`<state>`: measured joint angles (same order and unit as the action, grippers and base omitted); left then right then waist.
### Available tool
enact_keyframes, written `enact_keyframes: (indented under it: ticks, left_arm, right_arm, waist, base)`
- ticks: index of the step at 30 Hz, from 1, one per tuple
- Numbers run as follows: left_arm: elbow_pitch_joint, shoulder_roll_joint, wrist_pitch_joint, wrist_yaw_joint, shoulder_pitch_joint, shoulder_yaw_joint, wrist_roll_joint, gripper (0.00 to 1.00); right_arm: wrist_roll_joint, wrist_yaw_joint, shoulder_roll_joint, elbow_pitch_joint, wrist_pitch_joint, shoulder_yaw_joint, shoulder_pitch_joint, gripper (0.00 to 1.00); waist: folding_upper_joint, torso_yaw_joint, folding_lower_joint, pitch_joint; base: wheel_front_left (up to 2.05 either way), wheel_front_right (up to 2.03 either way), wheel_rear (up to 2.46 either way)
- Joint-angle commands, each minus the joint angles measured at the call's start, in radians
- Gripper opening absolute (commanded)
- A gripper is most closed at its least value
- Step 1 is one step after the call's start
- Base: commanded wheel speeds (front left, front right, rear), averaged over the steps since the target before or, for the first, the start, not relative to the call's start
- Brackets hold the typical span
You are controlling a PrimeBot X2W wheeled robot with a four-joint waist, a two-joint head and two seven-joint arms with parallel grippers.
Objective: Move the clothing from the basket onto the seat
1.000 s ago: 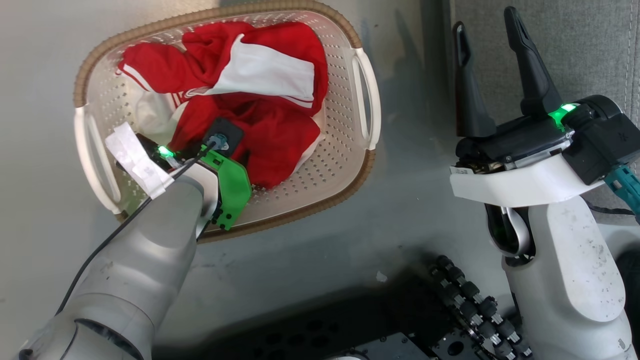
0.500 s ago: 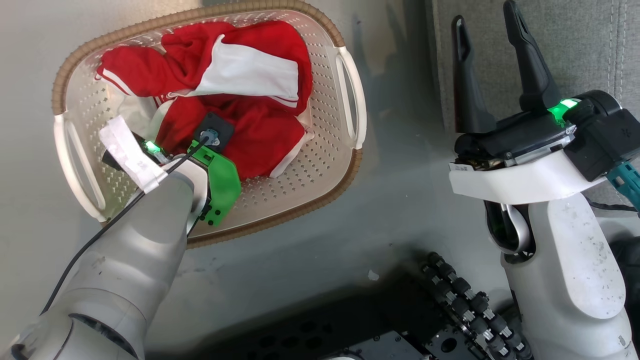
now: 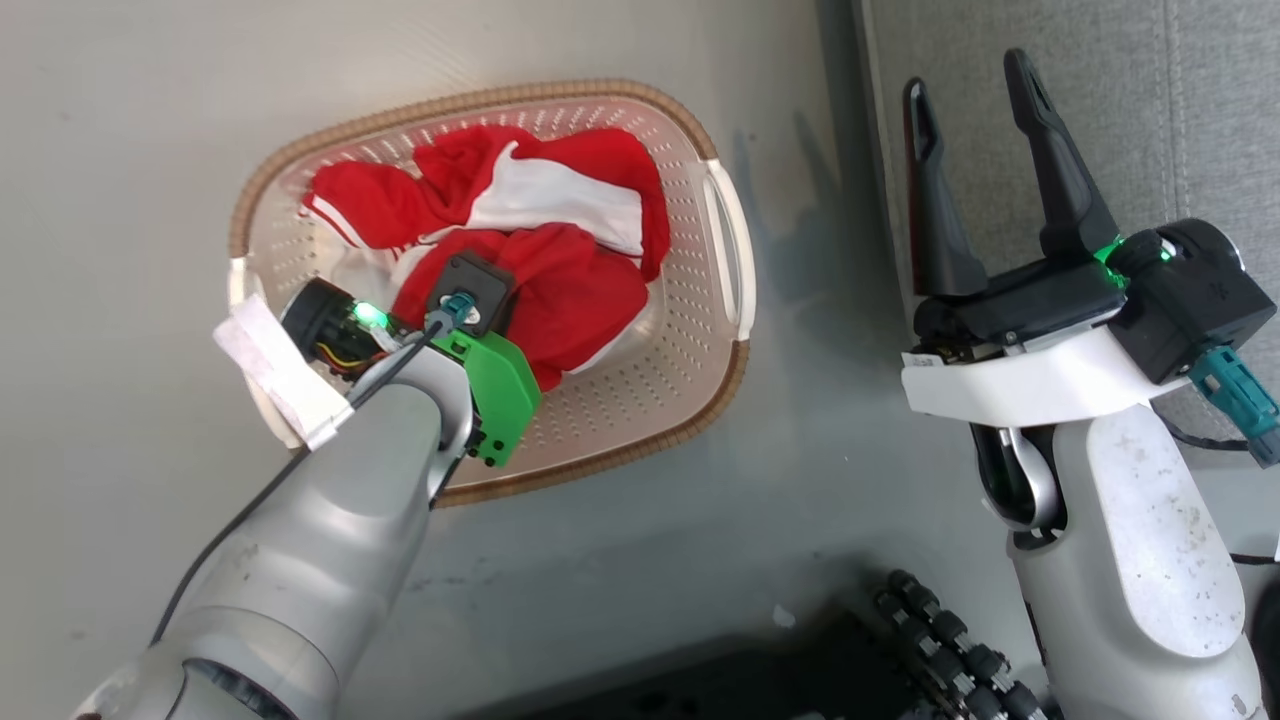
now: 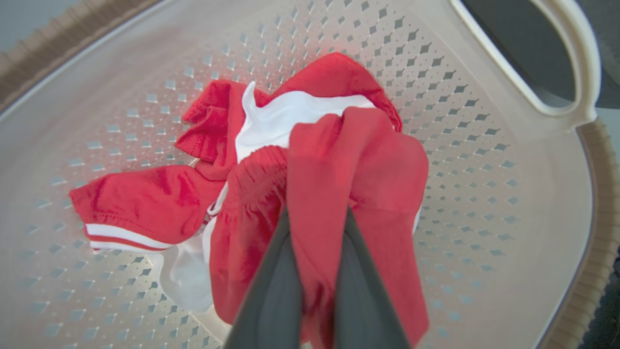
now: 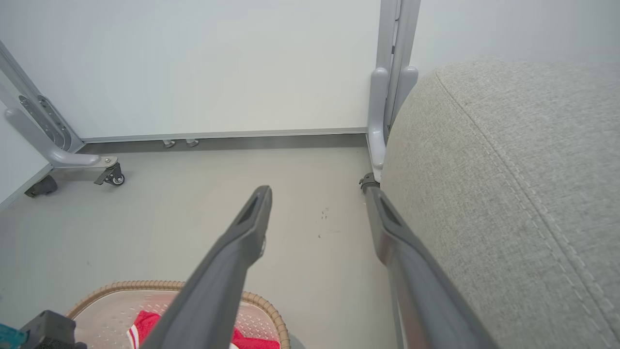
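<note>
The basket (image 3: 720, 300), cream with a brown rim, stands on the floor left of the seat (image 3: 1150, 110), a grey cushion at the upper right. Red and white clothing (image 3: 560, 210) lies bunched inside it. In the left wrist view my left gripper (image 4: 316, 213) is shut on a fold of the red clothing (image 4: 358, 160), which drapes over both fingers above the basket floor. From the head, my left wrist (image 3: 400, 335) hides those fingers. My right gripper (image 3: 968, 78) stands open and holds nothing at the seat's edge, its fingers (image 5: 242, 242) beside the seat (image 5: 508, 194).
Pale grey floor surrounds the basket. Ahead of the right gripper stand a white wall panel, a caster foot (image 5: 109, 174) and a grey upright post (image 5: 387, 97) at the seat's corner. My base's black roller wheel (image 3: 950, 650) lies at the lower right.
The head camera has moved, so the basket looks smaller and sits lower in view. My left gripper has closed on the red clothing and its wrist has risen slightly. The right gripper stays open.
</note>
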<state>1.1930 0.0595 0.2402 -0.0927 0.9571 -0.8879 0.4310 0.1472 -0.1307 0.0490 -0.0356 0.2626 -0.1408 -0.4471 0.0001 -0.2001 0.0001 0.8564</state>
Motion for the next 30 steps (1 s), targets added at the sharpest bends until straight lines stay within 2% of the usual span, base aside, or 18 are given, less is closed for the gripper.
enact_keyframes:
  ticks: [1, 10, 21, 30]
  left_arm:
    - [-0.019, -0.003, 0.011, -0.001, -0.022, 0.005, 0.01, 0.0]
    - [-0.225, -0.006, 0.025, 0.024, -0.127, 0.073, 0.055, 0.0]
    - [-0.603, 0.073, 0.025, 0.075, -0.289, 0.223, 0.007, 0.0]
    - [-0.894, 0.101, 0.024, 0.1, -0.408, 0.372, -0.043, 0.0]
  right_arm:
    - [-0.008, 0.0, 0.003, 0.003, 0.003, 0.005, 0.018, 1.0]
    - [-0.033, 0.0, 0.003, 0.028, 0.003, 0.034, 0.096, 1.0]
    - [-0.037, 0.0, 0.003, 0.051, 0.003, 0.053, 0.177, 1.0]
    - [-0.036, 0.0, 0.003, 0.051, -0.017, 0.055, 0.225, 1.0]
  waist:
    - [-0.0001, 0.059, -0.0001, -0.094]
    - [-0.0001, 0.118, -0.0001, -0.255]
    - [-0.0001, 0.153, -0.0001, -0.405]
    - [-0.0001, 0.168, -0.0001, -0.5]
  base:
    - [0.0, 0.0, 0.0]
    - [0.0, 0.0, 0.0]
    - [0.0, 0.0, 0.0]
    - [0.0, 0.0, 0.0]
